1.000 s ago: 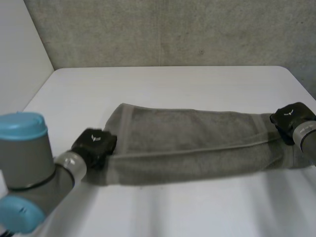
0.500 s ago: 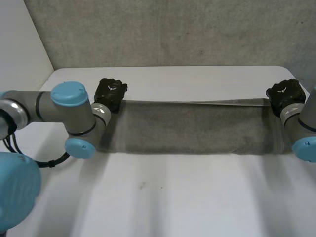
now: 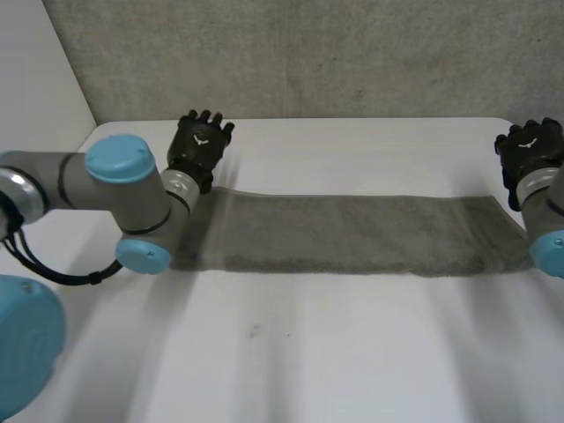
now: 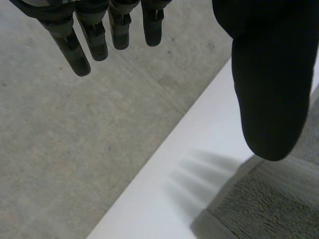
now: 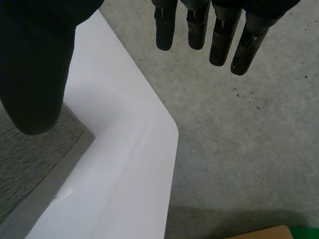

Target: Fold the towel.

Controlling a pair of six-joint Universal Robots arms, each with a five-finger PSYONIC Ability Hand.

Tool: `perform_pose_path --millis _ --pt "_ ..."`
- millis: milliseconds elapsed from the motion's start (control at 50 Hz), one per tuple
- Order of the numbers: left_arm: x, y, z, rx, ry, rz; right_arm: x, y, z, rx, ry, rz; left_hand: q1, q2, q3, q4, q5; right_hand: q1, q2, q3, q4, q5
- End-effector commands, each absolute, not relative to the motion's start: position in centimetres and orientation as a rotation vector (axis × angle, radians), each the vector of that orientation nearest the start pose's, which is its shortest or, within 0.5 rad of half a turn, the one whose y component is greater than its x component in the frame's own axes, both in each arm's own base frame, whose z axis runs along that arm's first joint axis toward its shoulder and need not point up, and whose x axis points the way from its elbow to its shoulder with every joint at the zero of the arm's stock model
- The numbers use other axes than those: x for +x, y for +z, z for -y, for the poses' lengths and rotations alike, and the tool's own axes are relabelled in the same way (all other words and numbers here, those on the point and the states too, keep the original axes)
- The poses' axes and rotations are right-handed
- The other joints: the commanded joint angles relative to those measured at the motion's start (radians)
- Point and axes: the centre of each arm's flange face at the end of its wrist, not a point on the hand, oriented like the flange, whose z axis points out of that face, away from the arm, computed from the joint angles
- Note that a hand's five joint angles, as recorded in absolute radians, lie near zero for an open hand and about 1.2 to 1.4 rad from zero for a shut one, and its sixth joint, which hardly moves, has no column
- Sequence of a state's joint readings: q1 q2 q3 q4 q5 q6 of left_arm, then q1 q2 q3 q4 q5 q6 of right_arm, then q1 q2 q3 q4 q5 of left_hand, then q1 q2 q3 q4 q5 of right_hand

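Note:
The grey towel [image 3: 352, 233] lies on the white table [image 3: 352, 352] as a long, narrow folded strip running left to right. My left hand [image 3: 201, 145] hovers just beyond the towel's far left corner, open, with straight fingers and nothing in them. In the left wrist view that hand [image 4: 269, 74] hangs over the towel's corner [image 4: 259, 204] without touching it. My right hand [image 3: 529, 154] is open too, just past the far right corner. Its own wrist view shows the right hand [image 5: 35, 64] above the towel's corner [image 5: 30, 154], apart from it.
The table's far edge [image 4: 164, 149] and its rounded far right corner [image 5: 167, 127] lie close beyond both hands, with grey concrete behind. A white wall [image 3: 35, 88] stands at the left. A brown box edge [image 5: 259, 234] shows past the table's right side.
Both hands have let go of the towel's far edge, straightened their fingers and moved a little farther back. The towel has settled flat into a narrower strip.

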State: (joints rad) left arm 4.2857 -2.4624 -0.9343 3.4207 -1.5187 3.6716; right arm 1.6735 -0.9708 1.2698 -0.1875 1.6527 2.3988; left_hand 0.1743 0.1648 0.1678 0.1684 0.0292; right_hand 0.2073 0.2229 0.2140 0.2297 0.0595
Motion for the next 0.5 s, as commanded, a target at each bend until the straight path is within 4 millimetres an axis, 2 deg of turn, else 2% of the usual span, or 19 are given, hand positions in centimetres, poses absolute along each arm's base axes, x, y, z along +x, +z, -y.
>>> perform_pose_path --millis 20,80,100,140,160,200,240,380,500 --pt "-30.3 19.7 35.2 1.045 -2.184 -1.949 13.9 20.2 37.4 -1.076 -2.061 -2.672 0.000 0.010 0.007 0.006 -0.029 -0.033 -0.048 -0.039 -0.055 -0.060" --pt "-29.3 19.8 33.2 1.050 -2.152 -2.001 13.0 19.7 36.5 -1.095 -1.924 -2.676 0.000 0.010 0.007 0.006 -0.029 0.047 0.032 0.041 0.025 0.021" --pt "-29.3 19.8 33.1 1.050 -2.152 -2.001 13.0 19.7 36.5 -1.095 -1.924 -2.676 0.000 0.010 0.007 0.006 -0.029 0.048 0.032 0.041 0.026 0.021" --pt "-28.5 19.8 31.1 1.050 -2.128 -2.063 11.7 19.1 36.2 -1.080 -1.842 -2.670 0.000 0.010 0.007 0.006 -0.029 0.144 0.129 0.138 0.122 0.118" --pt "-28.5 19.8 31.1 1.050 -2.128 -2.063 11.7 19.1 36.2 -1.080 -1.841 -2.670 0.000 0.010 0.007 0.006 -0.029 0.145 0.129 0.138 0.122 0.118" --pt "-27.8 19.7 29.4 1.031 -2.118 -2.125 10.7 18.3 36.3 -1.059 -1.794 -2.665 0.000 0.010 0.007 0.006 -0.029 0.259 0.243 0.252 0.236 0.232" --pt "-27.5 19.6 28.7 1.021 -2.114 -2.153 10.4 17.7 36.3 -1.055 -1.774 -2.662 0.000 0.010 0.007 0.006 -0.029 0.288 0.273 0.282 0.266 0.262" --pt "-26.9 18.6 27.2 1.001 -2.079 -2.241 10.1 15.1 36.9 -1.077 -1.743 -2.622 0.000 0.010 0.007 0.006 -0.029 0.298 0.282 0.291 0.275 0.271" --pt "-26.5 18.2 27.2 0.987 -2.059 -2.264 9.6 13.9 37.8 -1.076 -1.824 -2.587 0.000 0.010 0.007 0.006 -0.029 0.508 0.493 0.502 0.486 0.482"
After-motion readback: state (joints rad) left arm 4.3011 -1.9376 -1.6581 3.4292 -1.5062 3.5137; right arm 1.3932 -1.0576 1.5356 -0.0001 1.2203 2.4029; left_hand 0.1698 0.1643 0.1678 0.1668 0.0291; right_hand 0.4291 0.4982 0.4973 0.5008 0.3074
